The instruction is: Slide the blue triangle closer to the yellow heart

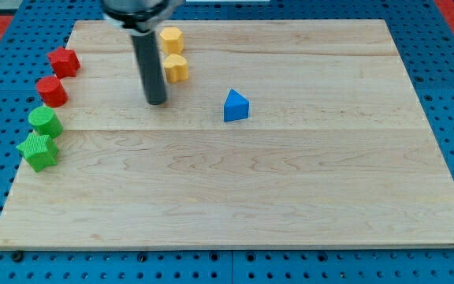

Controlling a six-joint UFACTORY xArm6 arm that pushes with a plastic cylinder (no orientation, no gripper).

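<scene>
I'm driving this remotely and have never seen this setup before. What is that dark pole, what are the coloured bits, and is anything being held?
There is one picture, from a single camera looking down at a wooden board. The dark pole is the arm's rod; it has no fingers and holds nothing, it only pushes. My tip rests on the board, to the view's left of the blue triangle and apart from it. Just to the tip's upper right are the yellow heart and another yellow block, which looks roughly hexagonal. Along the view's left edge sit two red blocks, a star-like one and a rounder one, then a green block and a green star.
</scene>
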